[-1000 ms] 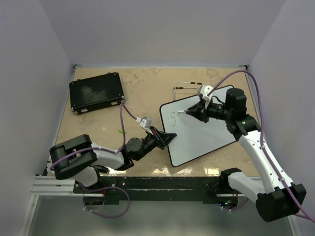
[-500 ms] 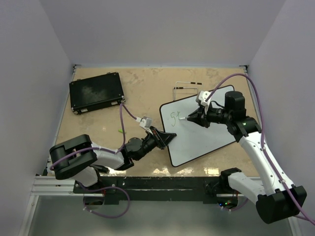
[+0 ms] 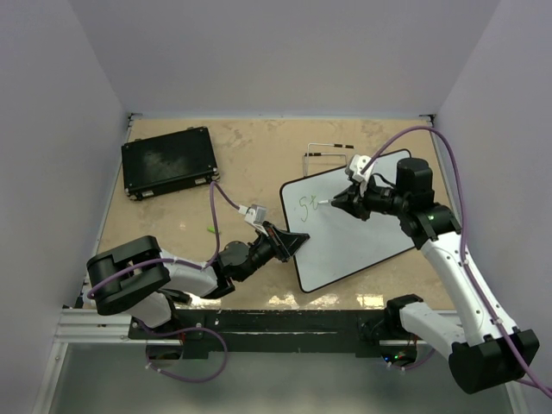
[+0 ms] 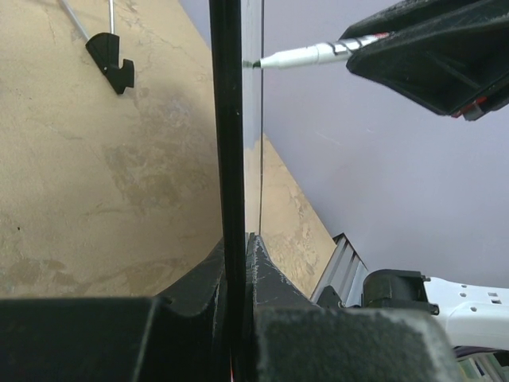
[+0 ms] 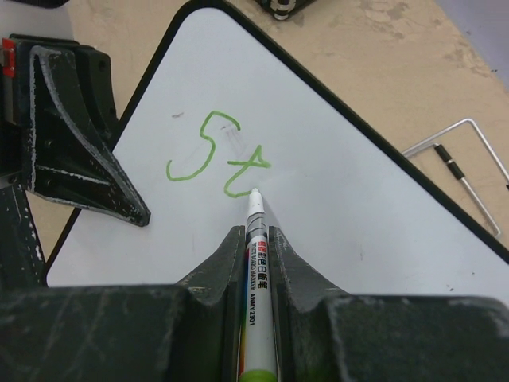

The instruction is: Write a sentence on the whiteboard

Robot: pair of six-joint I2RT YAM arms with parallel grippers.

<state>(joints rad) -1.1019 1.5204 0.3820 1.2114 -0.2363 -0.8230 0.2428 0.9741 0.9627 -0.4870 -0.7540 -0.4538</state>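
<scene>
Our left hand (image 3: 296, 241) pinches the whiteboard (image 3: 358, 237) at its eight-o'clock edge. Our right hand (image 3: 337, 201) clasps the marker (image 5: 256, 239), with bare board toward five o'clock.

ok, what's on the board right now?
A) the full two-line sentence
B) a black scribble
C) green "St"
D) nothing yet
C: the right wrist view shows only a green "St" on the whiteboard, with the tip of the marker at the foot of the t, held in the right pincer.
</scene>
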